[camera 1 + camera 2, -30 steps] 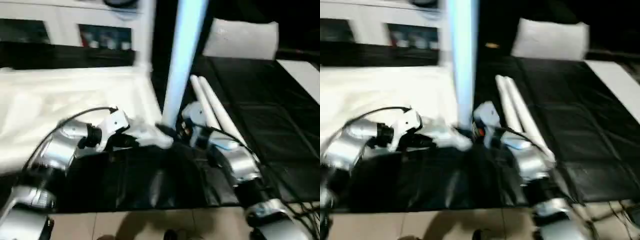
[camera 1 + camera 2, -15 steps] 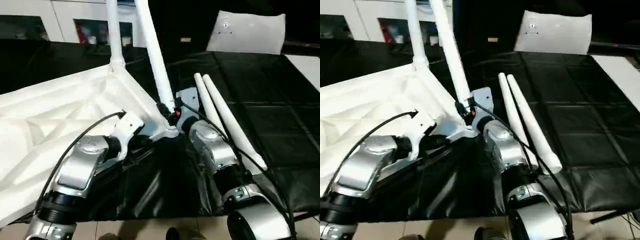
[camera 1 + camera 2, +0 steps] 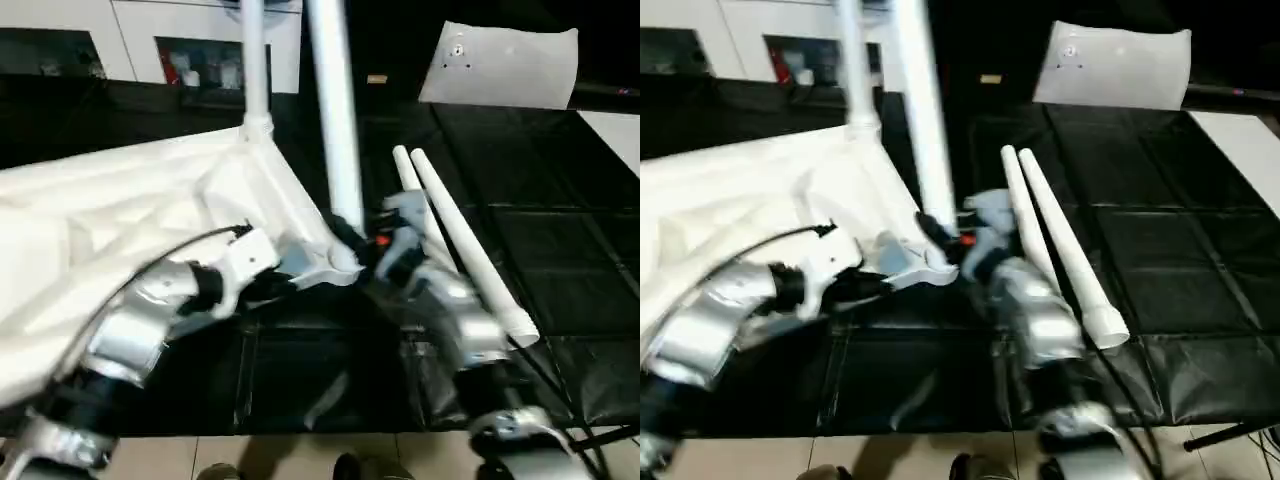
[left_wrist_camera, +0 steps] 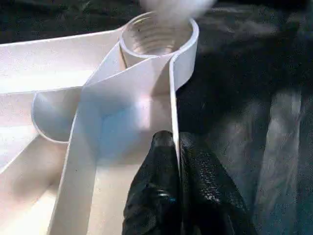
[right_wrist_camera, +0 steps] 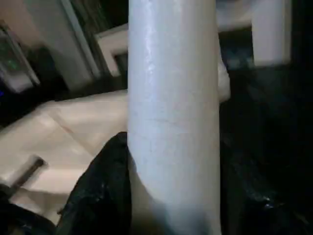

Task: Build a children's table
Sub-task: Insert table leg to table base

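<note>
- White plastic is what you have before you: the tabletop (image 3: 130, 215) lies upside down on the black-covered desk (image 3: 560, 270), ribbed underside up, tilted so its near corner sits between your two arms
- You see your left pincer (image 4: 177, 147) pinched tight on the tabletop's thin edge wall just beside the near round corner socket (image 4: 159, 36), one black finger on each face of the wall
- You find your right pincer (image 5: 171, 196) clamped around a leg (image 3: 335, 110) that stands nearly upright; its black fingers (image 5: 105, 186) press against the leg's sides
- That held leg has its lower end right at the near corner socket; you cannot tell whether it is seated in it
- Another leg (image 3: 254, 60) stands upright from the far corner socket of the tabletop
- Two more legs (image 3: 460, 240) lie loose side by side on the desk, touching each other, just to the right of your right arm, wide ends toward you
- A white pillow-like slab (image 3: 500, 65) rests at the far side of the desk, well apart from the tabletop
- A white cabinet (image 3: 150, 30) with dark compartments stands behind the desk
</note>
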You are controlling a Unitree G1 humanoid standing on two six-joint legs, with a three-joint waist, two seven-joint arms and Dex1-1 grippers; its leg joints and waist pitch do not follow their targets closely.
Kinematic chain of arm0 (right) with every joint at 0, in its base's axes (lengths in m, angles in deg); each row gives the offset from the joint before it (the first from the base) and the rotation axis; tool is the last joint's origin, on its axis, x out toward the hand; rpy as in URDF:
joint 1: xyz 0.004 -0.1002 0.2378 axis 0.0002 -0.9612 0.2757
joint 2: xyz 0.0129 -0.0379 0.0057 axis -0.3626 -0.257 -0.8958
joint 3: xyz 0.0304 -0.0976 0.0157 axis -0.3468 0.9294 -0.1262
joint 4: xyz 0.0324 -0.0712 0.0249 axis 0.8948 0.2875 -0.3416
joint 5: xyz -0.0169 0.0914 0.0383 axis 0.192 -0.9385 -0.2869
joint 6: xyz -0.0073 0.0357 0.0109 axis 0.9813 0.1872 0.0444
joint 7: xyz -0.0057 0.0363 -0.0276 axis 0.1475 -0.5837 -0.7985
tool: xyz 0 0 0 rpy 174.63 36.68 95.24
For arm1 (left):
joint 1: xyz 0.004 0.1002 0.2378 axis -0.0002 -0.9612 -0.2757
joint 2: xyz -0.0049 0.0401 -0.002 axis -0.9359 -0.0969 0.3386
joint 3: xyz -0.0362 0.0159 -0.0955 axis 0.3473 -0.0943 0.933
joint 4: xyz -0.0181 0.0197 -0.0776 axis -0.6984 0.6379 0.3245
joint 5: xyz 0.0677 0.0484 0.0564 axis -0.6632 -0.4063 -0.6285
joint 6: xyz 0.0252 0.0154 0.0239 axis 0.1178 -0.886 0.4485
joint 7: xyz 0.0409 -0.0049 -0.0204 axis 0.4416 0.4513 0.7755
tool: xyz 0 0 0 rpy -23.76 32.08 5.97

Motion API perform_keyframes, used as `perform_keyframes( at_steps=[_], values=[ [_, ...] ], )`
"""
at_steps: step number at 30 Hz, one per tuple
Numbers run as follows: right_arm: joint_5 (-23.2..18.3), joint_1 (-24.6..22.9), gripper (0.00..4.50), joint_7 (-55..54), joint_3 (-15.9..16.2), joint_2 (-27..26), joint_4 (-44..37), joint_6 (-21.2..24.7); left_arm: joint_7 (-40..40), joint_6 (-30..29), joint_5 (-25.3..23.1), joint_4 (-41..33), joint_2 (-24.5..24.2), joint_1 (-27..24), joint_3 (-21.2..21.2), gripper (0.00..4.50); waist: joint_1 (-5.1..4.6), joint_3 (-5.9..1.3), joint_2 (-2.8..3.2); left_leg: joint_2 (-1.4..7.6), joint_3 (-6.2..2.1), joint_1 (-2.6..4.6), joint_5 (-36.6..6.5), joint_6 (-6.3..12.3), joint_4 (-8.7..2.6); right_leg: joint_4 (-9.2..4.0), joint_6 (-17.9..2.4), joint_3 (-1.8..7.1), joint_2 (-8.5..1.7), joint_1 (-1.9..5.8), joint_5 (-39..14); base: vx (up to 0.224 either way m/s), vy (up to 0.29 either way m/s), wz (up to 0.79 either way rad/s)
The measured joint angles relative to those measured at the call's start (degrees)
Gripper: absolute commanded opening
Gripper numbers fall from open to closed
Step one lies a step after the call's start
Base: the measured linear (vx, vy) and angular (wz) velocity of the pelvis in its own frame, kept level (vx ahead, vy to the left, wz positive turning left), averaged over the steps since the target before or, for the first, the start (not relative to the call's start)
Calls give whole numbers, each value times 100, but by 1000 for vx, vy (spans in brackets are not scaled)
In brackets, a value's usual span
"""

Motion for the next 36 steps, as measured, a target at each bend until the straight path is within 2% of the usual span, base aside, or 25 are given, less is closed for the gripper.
perform_keyframes(
  at_steps=[1,4,6,8,12,13,15,19,21,23,24,27,31,36],
  values=[
    [-174,-11,191,136,-75,127,-203,136,-63,119,15,183,-29,94,3,0,10,0,0,0,2,-3,0,1,7,5,0,2,0,-3,0,0,0,0],
    [-356,-41,191,444,-86,359,-524,331,-176,321,44,523,-83,269,3,0,17,-2,-3,2,5,-2,0,1,16,18,-2,3,0,-6,1,0,0,0],
    [-423,-67,191,532,-91,409,-586,412,-222,450,61,698,-92,344,4,45,24,-2,-3,2,6,-2,0,1,24,32,-3,4,-1,-11,1,0,0,0],
    [-449,-111,191,618,-89,497,-688,550,-273,550,190,838,-86,424,76,60,30,-2,-3,3,6,-4,3,-4,32,48,-3,4,-1,-17,1,0,0,0],
    [-525,-131,191,628,-93,669,-1001,862,-343,554,756,836,37,737,643,80,49,-4,-15,4,7,-7,13,-19,37,62,-12,5,-1,-12,7,0,0,0],
    [-565,-131,191,627,-93,698,-1064,915,-339,486,916,827,78,831,782,97,55,-6,-27,3,9,-9,14,-21,38,67,-14,5,-1,-9,8,0,0,0],
    [-597,-138,191,630,-88,763,-1210,1022,-311,260,1257,716,187,952,1054,103,65,-12,-44,4,9,-9,15,-23,44,74,-14,5,-1,-8,8,0,0,0],
    [-704,-180,191,665,-81,850,-1500,1236,-115,-510,2272,447,663,1269,1630,137,130,-15,-115,4,9,-15,16,-21,68,89,-17,3,-2,-10,10,0,0,0],
    [-767,-202,191,709,-68,849,-1576,1294,6,-769,2607,392,822,1426,1775,150,150,-29,-142,4,9,-20,15,-18,80,90,-18,3,-2,-10,12,0,0,0],
    [-859,-286,191,781,-43,855,-1739,1381,99,-1027,2934,376,1038,1540,1926,161,177,-31,-146,4,9,-28,13,-13,98,90,-17,3,-2,-10,16,0,0,0],
    [-870,-339,191,830,31,852,-1829,1431,142,-1171,3111,321,1184,1576,1965,180,185,-32,-147,5,8,-31,11,-4,114,93,-17,3,-2,-9,17,0,0,0],
    [-889,-393,191,883,184,839,-1947,1527,308,-1392,3398,261,1524,1622,2016,198,192,-32,-147,4,6,-44,8,1,138,94,-17,3,-4,-9,30,0,0,0],
    [-907,-450,191,869,168,856,-2059,1534,455,-1575,3505,241,1683,1622,2052,228,198,-32,-147,4,6,-46,6,-12,150,90,-11,3,-4,-7,53,0,0,0],
    [-909,-546,191,857,154,855,-2162,1544,645,-1649,3677,149,1962,1601,2021,230,214,-32,-146,4,4,-49,12,-18,160,84,12,2,-4,-3,64,0,0,0]
  ],
)
